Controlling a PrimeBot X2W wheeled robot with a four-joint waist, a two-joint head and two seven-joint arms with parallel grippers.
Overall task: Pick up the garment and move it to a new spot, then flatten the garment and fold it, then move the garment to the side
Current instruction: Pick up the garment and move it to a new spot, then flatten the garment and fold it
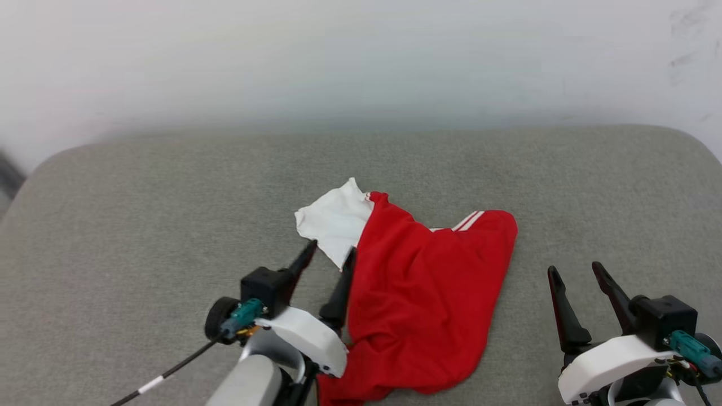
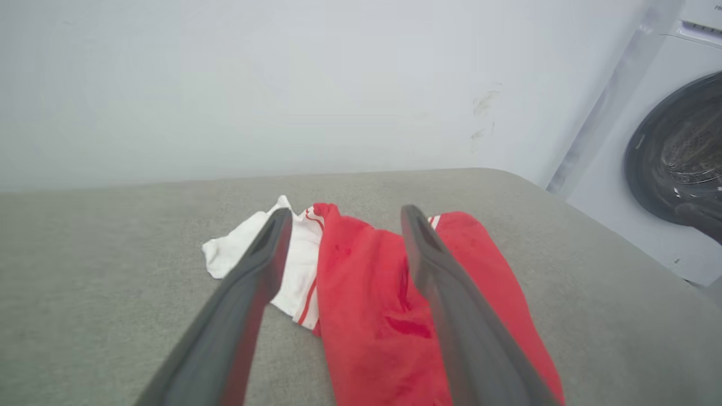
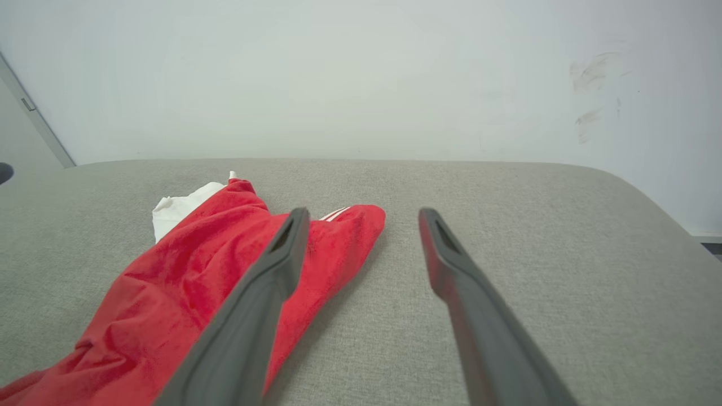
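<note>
Head view: garment (image 1: 423,293) lies just right of the left tool (image 1: 331,248), which is spread apart and empty. The right tool (image 1: 575,268) is farther off, also apart.

A grey fabric surface (image 1: 169,197) meets a scuffed pale wall (image 1: 361,56); seemingly a washing machine (image 2: 677,169) beside it.

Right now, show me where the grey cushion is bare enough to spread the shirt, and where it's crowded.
Bare: the grey cushion left of the garment out to its rounded edge; the band between the garment and the wall; the gap between the garment and the right gripper. Crowded: the near middle, where the left gripper hangs by the white sleeve.
</note>
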